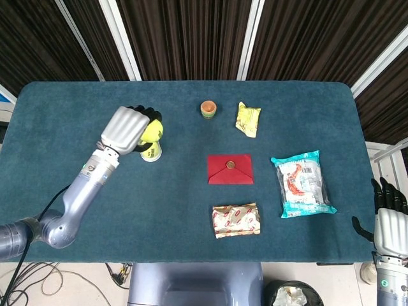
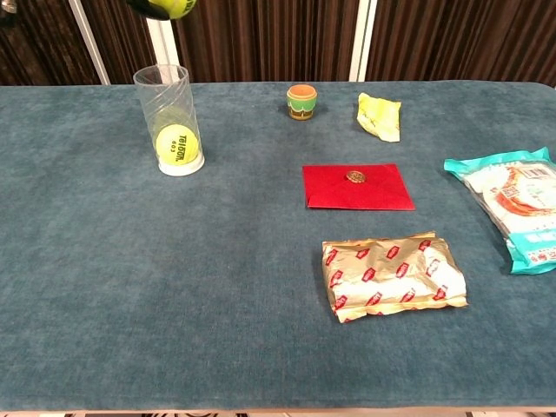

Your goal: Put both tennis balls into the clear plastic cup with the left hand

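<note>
The left hand (image 1: 127, 129) grips the second ball (image 1: 152, 132), fingers wrapped round its far side, raised above the cup (image 2: 168, 120). In the chest view only the ball's underside shows at the top edge, clear of the rim. The first ball (image 2: 176, 142) already lies at the cup's bottom, its lettering facing the camera.

Step in hand, as judged: carry and alignment of the second ball over the mouth; half the task is complete.

Next move calls for centring the ball on the opening, lowering close to the rim and releasing. The mouth looks only slightly wider than the ball, so an off-centre drop could strike the rim and tip the cup.

Orientation: the cup stands upright on the worktop (image 2: 217, 304), long axis vertical, mouth upward, near the back left. A ball has no long axis.

The right hand (image 1: 389, 220) sits off the worktop's right edge, fingers extended, holding nothing.
</note>
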You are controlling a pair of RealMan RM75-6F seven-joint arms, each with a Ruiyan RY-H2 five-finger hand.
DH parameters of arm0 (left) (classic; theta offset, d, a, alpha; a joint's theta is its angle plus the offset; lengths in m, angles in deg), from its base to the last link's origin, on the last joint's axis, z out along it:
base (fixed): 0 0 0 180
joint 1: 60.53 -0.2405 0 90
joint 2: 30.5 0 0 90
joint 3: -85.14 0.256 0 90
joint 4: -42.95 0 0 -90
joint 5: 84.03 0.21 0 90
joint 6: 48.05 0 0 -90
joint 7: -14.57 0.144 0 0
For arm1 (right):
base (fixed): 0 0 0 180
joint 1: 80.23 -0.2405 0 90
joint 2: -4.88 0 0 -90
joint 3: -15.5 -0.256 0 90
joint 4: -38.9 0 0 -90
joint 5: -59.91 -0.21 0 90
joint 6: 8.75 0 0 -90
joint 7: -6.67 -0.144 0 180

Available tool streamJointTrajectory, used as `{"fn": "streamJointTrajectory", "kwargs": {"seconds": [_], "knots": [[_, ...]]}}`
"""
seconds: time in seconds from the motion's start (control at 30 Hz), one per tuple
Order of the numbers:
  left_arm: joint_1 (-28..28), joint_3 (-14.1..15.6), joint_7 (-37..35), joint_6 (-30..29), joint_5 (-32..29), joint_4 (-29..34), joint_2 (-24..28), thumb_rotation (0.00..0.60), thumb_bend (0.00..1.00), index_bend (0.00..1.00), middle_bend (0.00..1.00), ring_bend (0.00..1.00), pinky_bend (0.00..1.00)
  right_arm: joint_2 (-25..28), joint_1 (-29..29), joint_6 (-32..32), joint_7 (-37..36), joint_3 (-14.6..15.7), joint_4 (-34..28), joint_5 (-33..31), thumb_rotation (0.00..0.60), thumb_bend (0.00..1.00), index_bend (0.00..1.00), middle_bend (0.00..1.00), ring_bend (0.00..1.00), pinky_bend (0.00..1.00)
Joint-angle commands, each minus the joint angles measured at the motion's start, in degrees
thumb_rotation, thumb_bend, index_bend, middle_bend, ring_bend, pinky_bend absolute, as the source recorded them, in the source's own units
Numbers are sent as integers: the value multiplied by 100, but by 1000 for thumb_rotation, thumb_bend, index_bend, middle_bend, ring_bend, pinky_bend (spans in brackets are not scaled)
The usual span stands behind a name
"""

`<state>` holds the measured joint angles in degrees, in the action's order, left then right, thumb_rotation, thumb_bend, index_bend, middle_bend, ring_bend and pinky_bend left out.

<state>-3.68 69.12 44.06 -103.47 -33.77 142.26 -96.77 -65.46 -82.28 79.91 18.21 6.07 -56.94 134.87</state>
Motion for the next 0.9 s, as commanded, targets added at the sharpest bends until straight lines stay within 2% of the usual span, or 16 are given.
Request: {"fn": "streamJointTrajectory", "kwargs": {"seconds": [0.03, 0.47, 0.7, 0.87, 0.9], "knots": [[-50, 33, -105, 25, -201, -282, -52, 600, 338, 403, 412, 352, 499, 3, 6, 15, -3, -2, -4, 4, 600, 336, 0, 0, 31, 91], [40, 290, -231, 367, -336, -1320, -640, 600, 317, 398, 405, 352, 499, -66, -4, 43, 67, -19, 35, -5, 600, 336, 0, 0, 31, 92], [128, 264, -102, 379, -464, -1330, -694, 600, 244, 370, 366, 337, 499, -70, 10, 99, 31, -46, 44, 5, 600, 336, 0, 0, 31, 92], [214, 316, 145, 437, -659, -1255, -664, 600, 41, 327, 293, 269, 439, -67, 24, 117, -44, -74, 23, -20, 600, 336, 0, 0, 31, 91], [233, 326, 188, 472, -732, -1222, -649, 600, 26, 321, 280, 258, 431, -60, 28, 127, -52, -75, 17, -12, 600, 336, 0, 0, 31, 91]]}}
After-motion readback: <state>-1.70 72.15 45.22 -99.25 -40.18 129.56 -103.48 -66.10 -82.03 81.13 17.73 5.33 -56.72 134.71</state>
